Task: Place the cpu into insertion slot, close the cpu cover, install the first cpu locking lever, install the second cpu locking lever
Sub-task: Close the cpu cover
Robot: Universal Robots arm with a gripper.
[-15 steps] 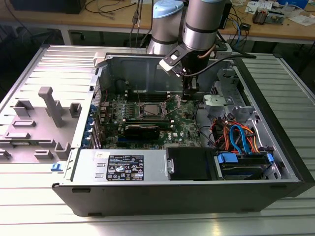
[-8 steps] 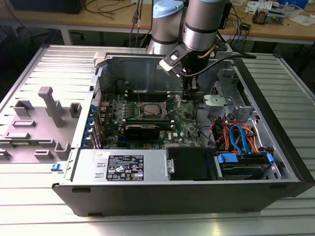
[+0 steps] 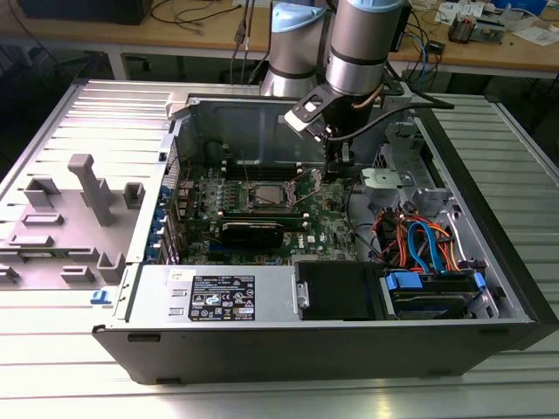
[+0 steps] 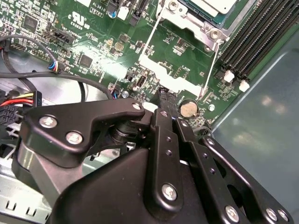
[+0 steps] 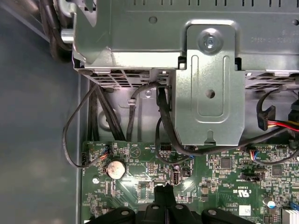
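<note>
In the first wrist view the gripper (image 5: 163, 190) is cut off by the picture's bottom edge, and black cables (image 5: 100, 112) disappear beneath a grey metal drive cage (image 5: 140, 37). In the second wrist view the gripper's black body hides the near part of the green motherboard (image 4: 103, 42), while the cpu (image 4: 217, 3) and the cpu cover (image 4: 196, 25) are clipped by the top edge. In the exterior view the robot arm (image 3: 362, 44) runs off the top edge, and the insertion slot (image 3: 262, 194) is too small to tell its details.

The silver-grey cylindrical robot arm (image 3: 360, 39) stands nearly upright, its wrist pointing downward. Its black metal gripper (image 3: 334, 168) hangs below, jaws pressed together, tips aimed straight down.
</note>
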